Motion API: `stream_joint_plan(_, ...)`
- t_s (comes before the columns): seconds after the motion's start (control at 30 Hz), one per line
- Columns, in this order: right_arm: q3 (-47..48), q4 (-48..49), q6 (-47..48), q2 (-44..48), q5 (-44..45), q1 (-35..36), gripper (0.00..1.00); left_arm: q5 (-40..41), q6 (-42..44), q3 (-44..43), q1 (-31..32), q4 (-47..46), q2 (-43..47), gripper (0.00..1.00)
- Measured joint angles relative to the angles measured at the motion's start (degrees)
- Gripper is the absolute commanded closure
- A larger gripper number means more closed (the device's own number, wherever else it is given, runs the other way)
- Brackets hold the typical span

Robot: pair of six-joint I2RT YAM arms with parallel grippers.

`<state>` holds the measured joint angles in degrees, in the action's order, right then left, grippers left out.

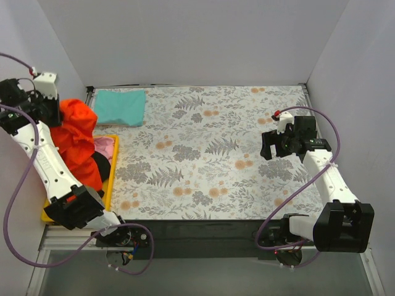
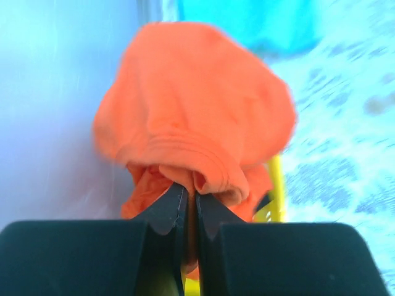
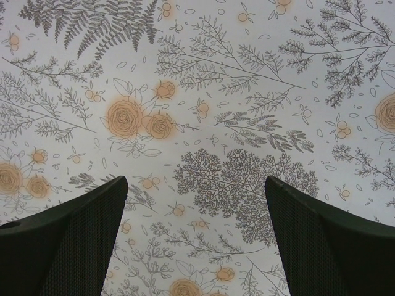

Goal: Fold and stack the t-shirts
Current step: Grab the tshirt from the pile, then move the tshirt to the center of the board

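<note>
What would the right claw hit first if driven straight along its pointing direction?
Probably the grey floral cloth: the right claw, open, faces bare cloth with nothing in between. Its height above the cloth is unclear.

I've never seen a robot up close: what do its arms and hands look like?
Both the left arm and right arm are white tubes with chunky black joints, trailed by thin purple cables. The left hand and right hand each have two black wedge-shaped fingers, finely textured.
</note>
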<state>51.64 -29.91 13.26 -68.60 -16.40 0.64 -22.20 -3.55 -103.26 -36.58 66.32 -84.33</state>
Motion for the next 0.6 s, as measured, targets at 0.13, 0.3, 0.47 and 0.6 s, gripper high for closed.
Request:
stream_joint_plan(0.13, 0.6, 0.0, -0.3, -0.4, -0.7, 0.0, 0.02, -4.7, -5.1, -11.4, 11.6, 0.9, -0.6, 1.0)
stream_joint_plan(0.3, 0.7, 0.0, -0.9, -0.4, -1.2, -0.1, 0.02, -12.8, -16.5, -22.3, 27.2, -3.1, -2.6, 1.0)
stream_joint_plan(0.47, 0.7, 0.0, -1.0, -0.4, -1.8, -1.7, 0.02, -24.3, -34.7, -18.6, 28.1, -20.7, -0.2, 1.0)
stream_joint_plan(0.6, 0.7, 0.0, -1.0, -0.4, -2.3, -2.6, 0.02, -32.3, -49.0, -0.5, 28.4, -39.4, 6.4, 0.8)
